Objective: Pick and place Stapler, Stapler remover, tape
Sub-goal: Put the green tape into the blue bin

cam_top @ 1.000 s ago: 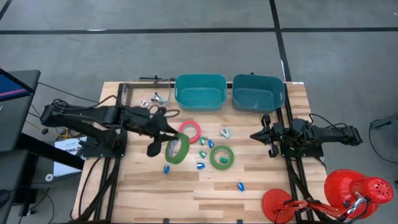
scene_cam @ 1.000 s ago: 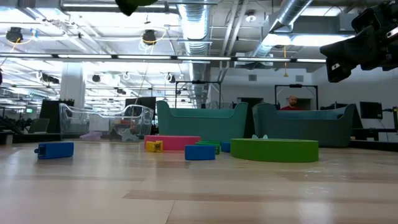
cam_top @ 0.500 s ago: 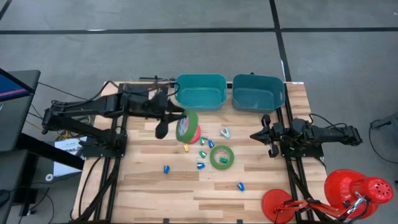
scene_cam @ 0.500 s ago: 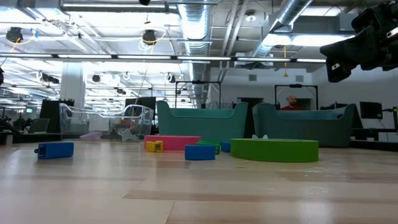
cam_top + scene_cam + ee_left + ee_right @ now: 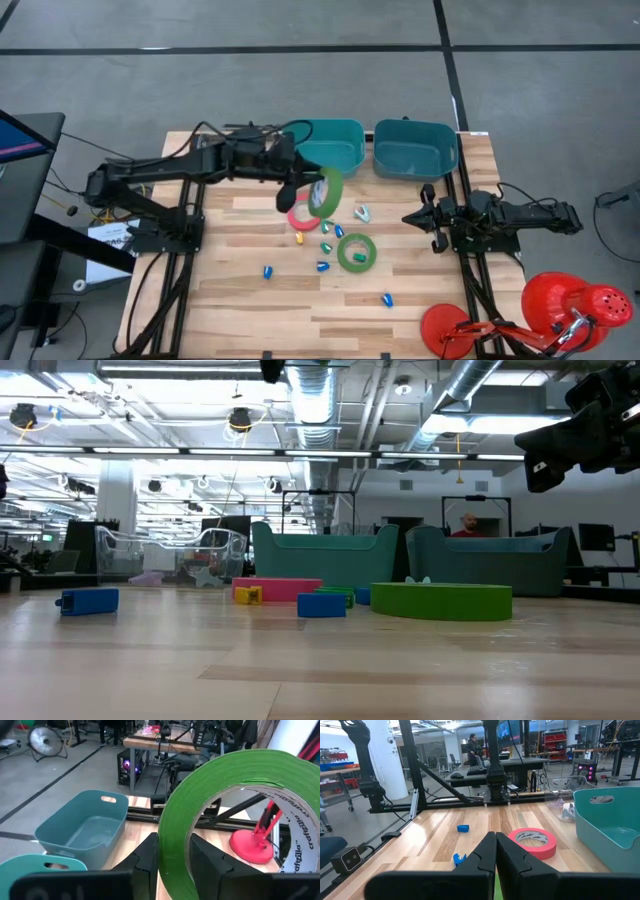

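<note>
Left gripper [image 5: 172, 862] clamps green tape roll [image 5: 220, 815] by its wall, airborne beside left teal bin [image 5: 322, 146]; core print partly hidden, but reads "craftzilla". Right gripper [image 5: 495, 852] closed, idle at table's right.

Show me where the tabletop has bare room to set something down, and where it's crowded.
Bare wood runs along the table's near edge, below the blue pieces, and down its left side. The middle is crowded: pink-red tape, green tape and small pieces lie close together. The left gripper holds a second green tape roll near the left teal bin.
</note>
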Available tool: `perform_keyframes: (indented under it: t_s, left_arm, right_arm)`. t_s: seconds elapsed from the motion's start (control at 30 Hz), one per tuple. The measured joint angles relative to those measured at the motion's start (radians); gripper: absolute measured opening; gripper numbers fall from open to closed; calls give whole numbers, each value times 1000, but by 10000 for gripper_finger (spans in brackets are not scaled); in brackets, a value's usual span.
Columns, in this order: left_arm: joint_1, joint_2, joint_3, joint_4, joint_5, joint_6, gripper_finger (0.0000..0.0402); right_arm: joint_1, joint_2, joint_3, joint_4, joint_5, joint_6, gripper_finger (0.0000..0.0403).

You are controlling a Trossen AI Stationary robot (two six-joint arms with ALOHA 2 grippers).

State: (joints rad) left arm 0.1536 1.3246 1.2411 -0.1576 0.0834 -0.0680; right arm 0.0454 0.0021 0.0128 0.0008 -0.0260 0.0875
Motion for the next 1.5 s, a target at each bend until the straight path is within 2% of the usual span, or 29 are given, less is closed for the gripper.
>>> perform_keyframes:
  t_s: [0.77, 0.97, 1.17, 1.27, 1.33, 1.5]
  left_arm:
    - [5, 21, 0, 9, 0, -24, 78]
    - [5, 21, 0, 9, 0, -26, 78]
    - [5, 21, 0, 9, 0, -26, 78]
    - [5, 21, 0, 9, 0, -26, 78]
    - [5, 21, 0, 9, 0, -26, 78]
    - [5, 21, 0, 9, 0, -26, 78]
  right_arm:
    - [0, 0, 0, 5, 0, 12, 0]
    - [0, 0, -2, 194, 1, 88, 0]
    - [-1, 0, -1, 416, 108, 275, 0]
    - [-2, 0, -1, 442, 214, 390, 0]
    - [-2, 3, -1, 458, 258, 409, 0]
    - [0, 4, 0, 491, 263, 438, 0]
